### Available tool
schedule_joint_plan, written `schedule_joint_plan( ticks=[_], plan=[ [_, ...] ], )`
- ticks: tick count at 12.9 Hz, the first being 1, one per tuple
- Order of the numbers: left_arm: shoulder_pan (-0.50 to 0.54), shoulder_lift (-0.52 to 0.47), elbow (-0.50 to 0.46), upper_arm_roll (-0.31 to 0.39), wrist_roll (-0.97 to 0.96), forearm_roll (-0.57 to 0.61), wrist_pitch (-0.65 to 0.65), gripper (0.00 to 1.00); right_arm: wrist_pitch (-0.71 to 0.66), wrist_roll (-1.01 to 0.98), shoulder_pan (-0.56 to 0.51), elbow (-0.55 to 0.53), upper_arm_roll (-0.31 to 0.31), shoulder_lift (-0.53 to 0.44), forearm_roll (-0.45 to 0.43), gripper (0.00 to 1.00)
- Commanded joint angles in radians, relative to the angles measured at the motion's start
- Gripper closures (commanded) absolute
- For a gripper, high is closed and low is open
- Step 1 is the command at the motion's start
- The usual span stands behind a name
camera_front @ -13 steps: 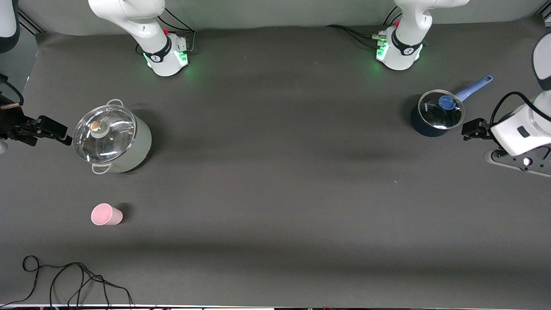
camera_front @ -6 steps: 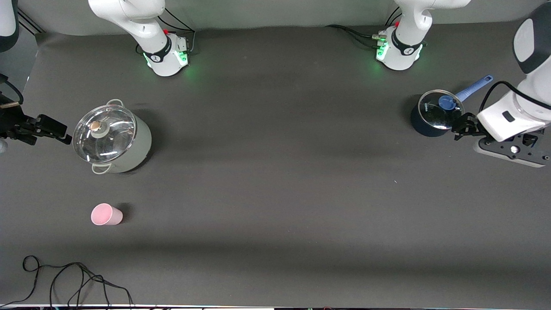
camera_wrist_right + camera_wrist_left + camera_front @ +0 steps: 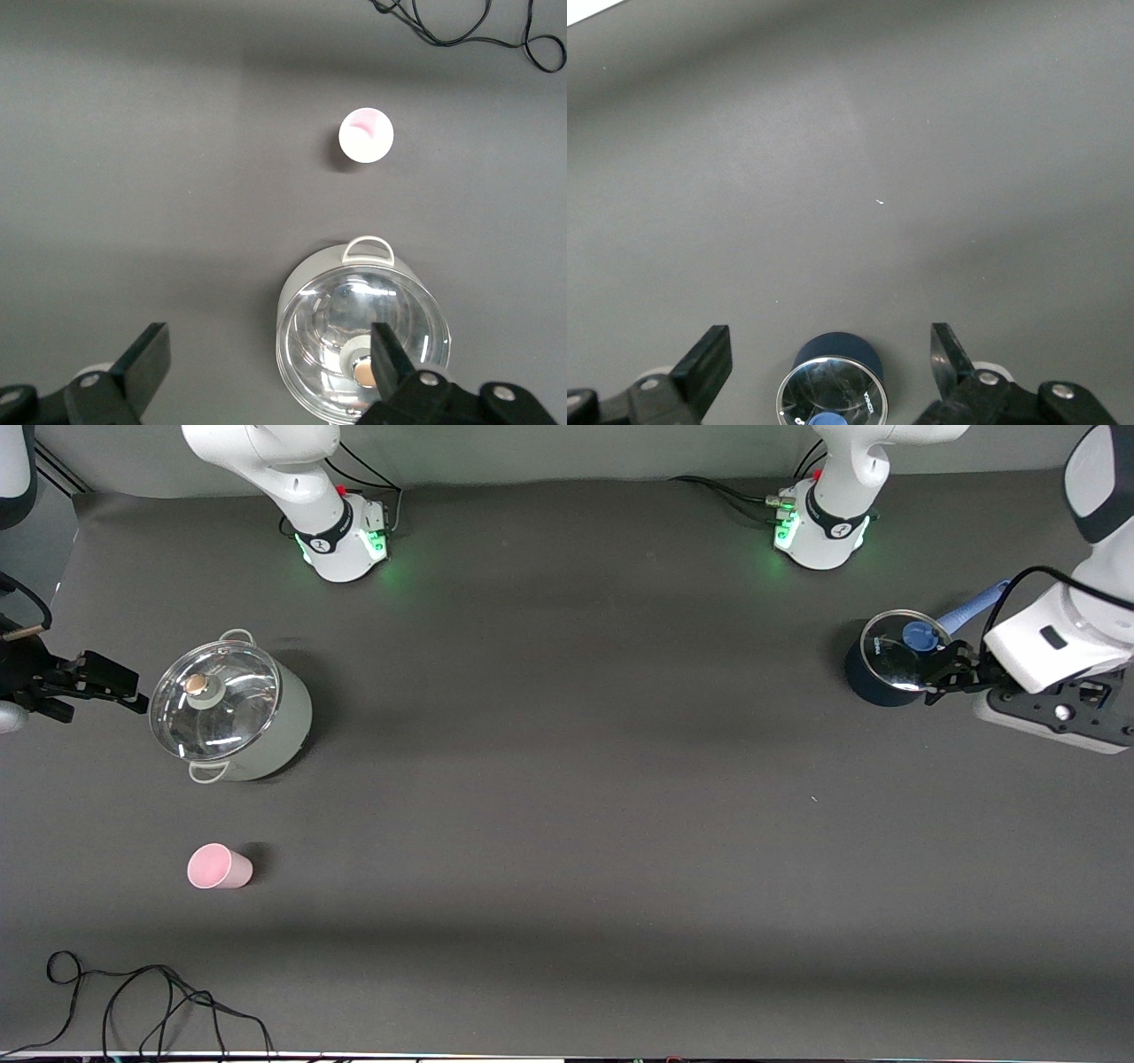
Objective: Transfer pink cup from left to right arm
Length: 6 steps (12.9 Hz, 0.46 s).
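The right hand (image 3: 266, 372) hangs with its fingers (image 3: 146, 359) spread wide, holding nothing. A lidded grey pot (image 3: 363, 341) sits under one finger. Past it stands the pink cup (image 3: 366, 135), with a black cable (image 3: 469, 31) looped on the bench (image 3: 133, 177).

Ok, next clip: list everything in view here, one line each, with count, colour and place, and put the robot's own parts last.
cup: one, pale pink, upright on the table toward the right arm's end, nearer the front camera than the big pot.
big pot: one, pale grey-green with glass lid, toward the right arm's end.
saucepan: one, dark blue with glass lid and blue handle, toward the left arm's end.
cable: one, black, loose on the table by the near edge, nearer the front camera than the cup.
table: one, dark grey covering.
left tool: one, black, open, over the saucepan's edge.
right tool: one, black, open, beside the big pot, holding nothing.
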Motion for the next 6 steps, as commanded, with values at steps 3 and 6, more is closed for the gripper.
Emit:
schedule_joint_plan(
  ticks=[3,6],
  plan=[
    [-0.018,0.028,0.093,0.011,-0.007,-0.012,-0.105,0.00,-0.025,-0.023,0.002,0.015,-0.003,-0.009,-0.014,0.00],
    [-0.005,0.031,0.076,0.012,0.007,-0.012,-0.118,0.00,-0.025,-0.023,0.002,0.015,-0.003,-0.009,-0.014,0.00]
  ],
)
